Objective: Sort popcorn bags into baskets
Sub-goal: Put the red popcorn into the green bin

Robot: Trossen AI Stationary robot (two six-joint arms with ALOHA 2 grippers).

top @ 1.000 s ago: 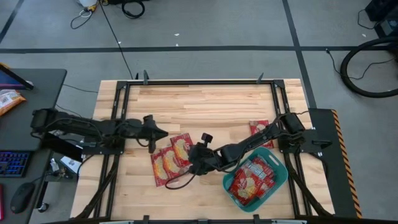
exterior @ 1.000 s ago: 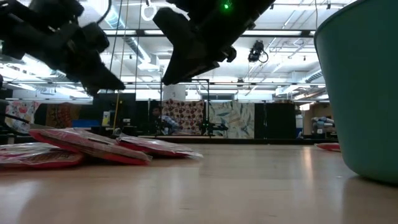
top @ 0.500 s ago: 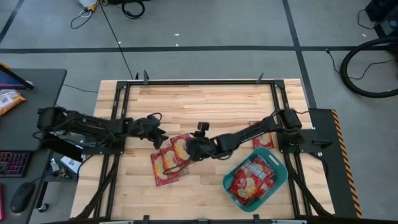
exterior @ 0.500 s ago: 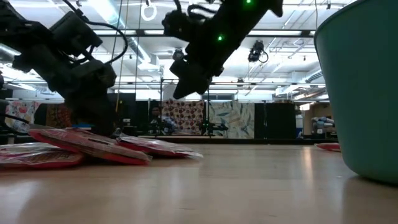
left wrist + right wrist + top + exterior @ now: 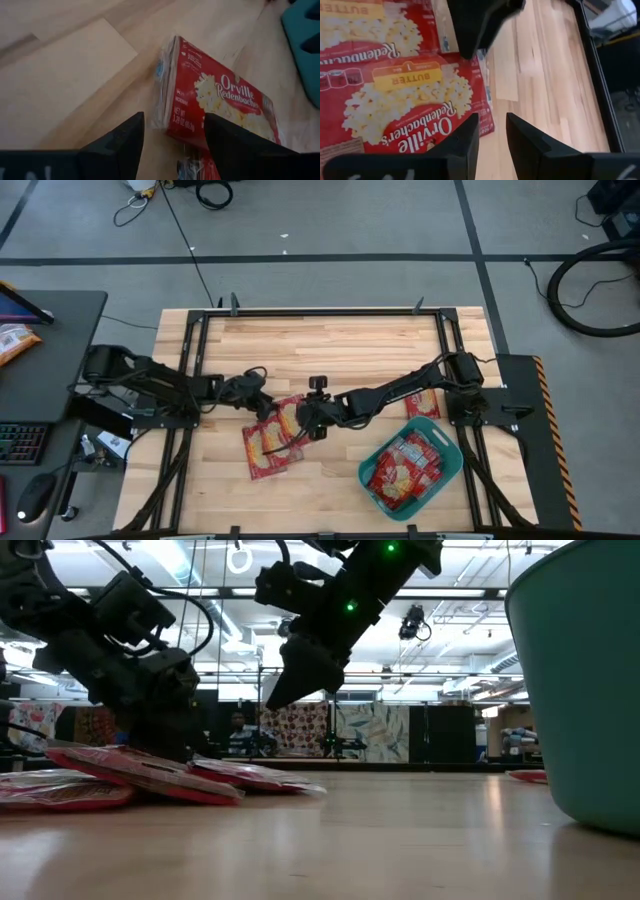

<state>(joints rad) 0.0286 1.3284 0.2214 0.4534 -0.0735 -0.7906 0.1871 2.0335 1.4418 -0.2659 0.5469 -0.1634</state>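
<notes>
Three red popcorn bags (image 5: 272,438) lie overlapping on the table's middle left, flat on the wood. One end of a bag (image 5: 220,100) lies between the spread fingers of my left gripper (image 5: 172,137), which is open and low at the pile's far left corner (image 5: 262,404). Whether a finger touches it, I cannot tell. My right gripper (image 5: 492,132) hovers above the pile (image 5: 285,690), open by a narrow gap with nothing in it. The teal basket (image 5: 447,448) at the near right holds several bags. One more bag (image 5: 418,396) lies beside the right arm.
The basket's wall (image 5: 590,690) stands close at the right of the low view. Black frame rails (image 5: 320,311) run around the table. The two grippers are near each other over the pile. Bare wood stretches along the far side (image 5: 330,345).
My left gripper has come down onto the pile's far left corner, rolled, and opened wide. My right gripper has moved slightly toward the table's far side, still over the pile, rolling as it went; its gap is unchanged. The bags have not moved.
</notes>
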